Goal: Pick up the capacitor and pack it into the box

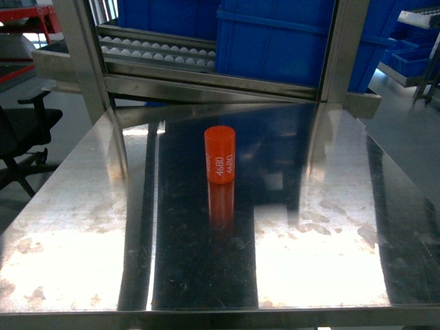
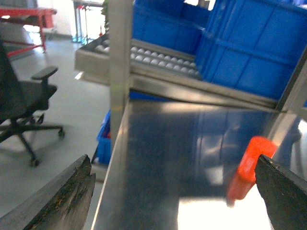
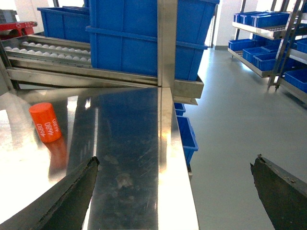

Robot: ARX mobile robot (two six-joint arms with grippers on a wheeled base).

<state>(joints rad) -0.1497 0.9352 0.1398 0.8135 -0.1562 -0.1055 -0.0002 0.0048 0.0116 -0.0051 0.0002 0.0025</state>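
An orange cylindrical capacitor point(image 1: 220, 155) marked 4680 stands upright near the middle of the steel table point(image 1: 82, 227). The left wrist view shows the capacitor point(image 2: 254, 158) at the right, partly behind the right fingertip point(image 2: 283, 191) of my left gripper point(image 2: 175, 191), which is open and holds nothing. In the right wrist view the capacitor point(image 3: 45, 122) stands far to the left, while my right gripper point(image 3: 175, 187) hangs open over the table's right edge. Neither gripper shows in the head view. The box is out of view.
Blue plastic bins point(image 1: 275, 38) sit on a roller rack point(image 1: 155, 51) behind the table, framed by steel posts point(image 1: 86, 55). A black office chair point(image 2: 21, 103) stands left of the table. More blue bins on shelves point(image 3: 268, 28) line the right side.
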